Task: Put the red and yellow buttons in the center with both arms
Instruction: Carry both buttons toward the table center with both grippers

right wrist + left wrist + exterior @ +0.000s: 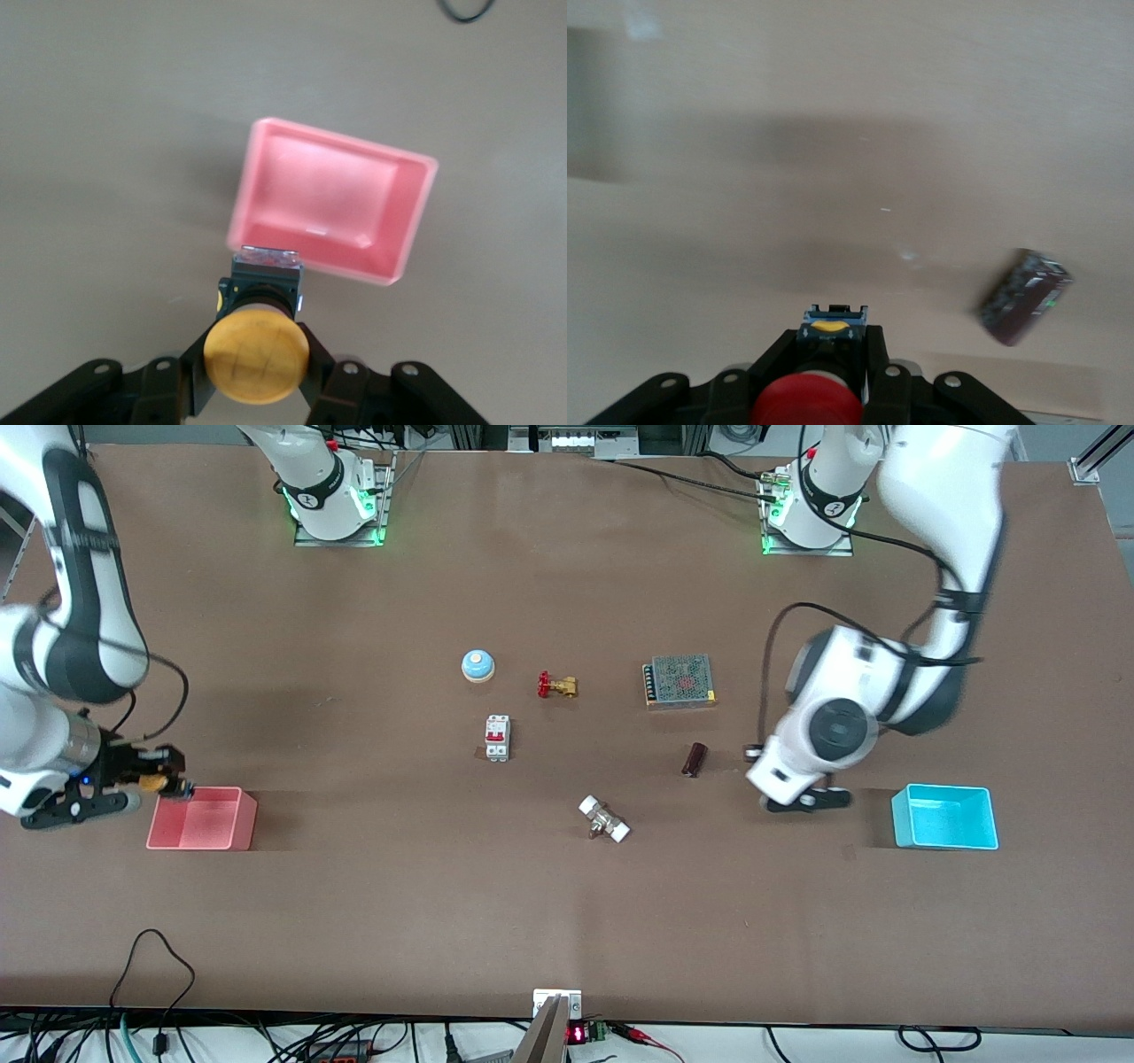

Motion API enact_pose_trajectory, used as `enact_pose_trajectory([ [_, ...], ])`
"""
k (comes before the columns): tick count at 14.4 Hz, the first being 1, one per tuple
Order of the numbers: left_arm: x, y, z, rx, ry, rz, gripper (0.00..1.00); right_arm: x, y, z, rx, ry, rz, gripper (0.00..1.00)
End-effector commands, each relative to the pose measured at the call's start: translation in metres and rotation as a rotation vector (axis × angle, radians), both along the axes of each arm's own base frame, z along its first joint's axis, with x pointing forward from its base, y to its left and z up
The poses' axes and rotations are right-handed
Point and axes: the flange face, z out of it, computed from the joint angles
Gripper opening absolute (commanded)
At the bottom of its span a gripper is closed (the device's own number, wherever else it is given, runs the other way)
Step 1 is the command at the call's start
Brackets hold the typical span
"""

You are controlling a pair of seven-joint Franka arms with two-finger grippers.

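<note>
The right gripper (257,354) is clamped on the yellow mushroom-cap push-button (257,352), held in the air over the edge of the empty pink plastic bin (332,208) at the right arm's end of the brown matte tabletop (567,903). The left gripper (808,390) is clamped on the red mushroom-cap push-button (806,400), over bare tabletop between the small dark cylinder (1024,296) and the turquoise plastic bin (944,817).

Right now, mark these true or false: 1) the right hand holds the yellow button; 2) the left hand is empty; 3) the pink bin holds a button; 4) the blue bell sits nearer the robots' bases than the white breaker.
1) True: the right hand grips the yellow button.
2) False: the left hand grips the red button.
3) False: the pink bin is empty.
4) True: the blue bell lies farther from the front camera than the white breaker.
</note>
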Motion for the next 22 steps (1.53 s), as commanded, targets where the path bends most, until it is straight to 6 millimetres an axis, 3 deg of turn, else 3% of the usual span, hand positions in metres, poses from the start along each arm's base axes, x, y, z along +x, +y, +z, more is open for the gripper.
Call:
enact_pose_trajectory([
  [1,-0.020,0.000,-0.024,-0.033,-0.055,0.036,0.21,-0.016,0.049,-0.004,0.043,0.035,-0.048,0.31],
  [4,-0.046,0.002,-0.050,-0.086,-0.151,0.029,0.22,-0.026,0.120,-0.021,0.052,0.045,-0.087,0.29],
  [5,-0.049,0.002,-0.053,-0.089,-0.153,0.028,0.22,-0.029,0.140,-0.036,0.051,0.068,-0.076,0.27],
  [8,-0.050,0.003,-0.058,-0.086,-0.148,0.031,0.25,-0.033,0.181,-0.070,0.041,0.107,-0.120,0.27],
  [9,-0.052,0.004,-0.060,-0.085,-0.143,0.029,0.36,-0.035,0.191,-0.083,0.036,0.122,-0.123,0.27],
  [11,-0.052,0.005,-0.062,-0.089,-0.150,0.030,0.88,-0.038,0.212,-0.101,0.036,0.134,-0.121,0.27],
  [12,-0.052,0.005,-0.061,-0.090,-0.153,0.030,1.00,-0.039,0.218,-0.108,0.033,0.139,-0.133,0.27],
  [15,-0.050,0.004,-0.053,-0.092,-0.160,0.024,1.00,-0.041,0.238,-0.132,0.032,0.136,-0.153,0.27],
  [19,-0.038,0.009,0.021,-0.098,-0.220,-0.008,1.00,-0.043,0.248,-0.158,0.022,0.139,-0.137,0.27],
  [22,-0.010,0.038,0.083,-0.086,-0.206,-0.096,1.00,-0.043,0.250,-0.168,0.025,0.138,-0.133,0.27],
])
